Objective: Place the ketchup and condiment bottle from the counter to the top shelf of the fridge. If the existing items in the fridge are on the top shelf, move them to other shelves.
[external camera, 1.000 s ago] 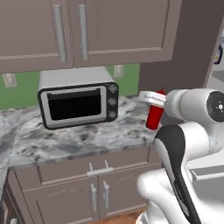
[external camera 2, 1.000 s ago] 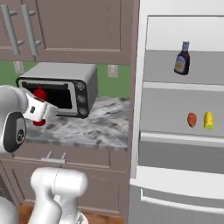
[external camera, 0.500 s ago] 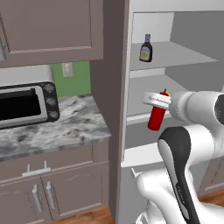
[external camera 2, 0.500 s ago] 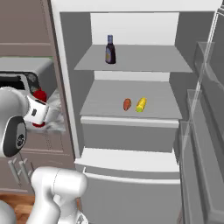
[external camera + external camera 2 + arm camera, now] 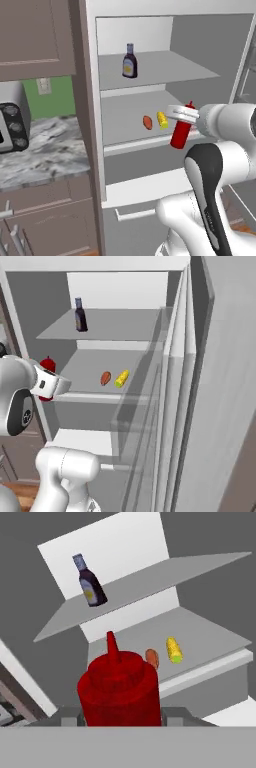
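Flat, even rendered light, soft shadows, slightly coarse, no glare.

No text can be read anywhere; the condiment bottle (image 5: 130,61) label is a blurred yellow patch.

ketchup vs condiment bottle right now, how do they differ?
The ketchup is all red with a tapered nozzle; the condiment bottle is dark with a yellow-white label. The ketchup is held in the gripper in front of the fridge; the condiment bottle stands on the top shelf. Both are upright.
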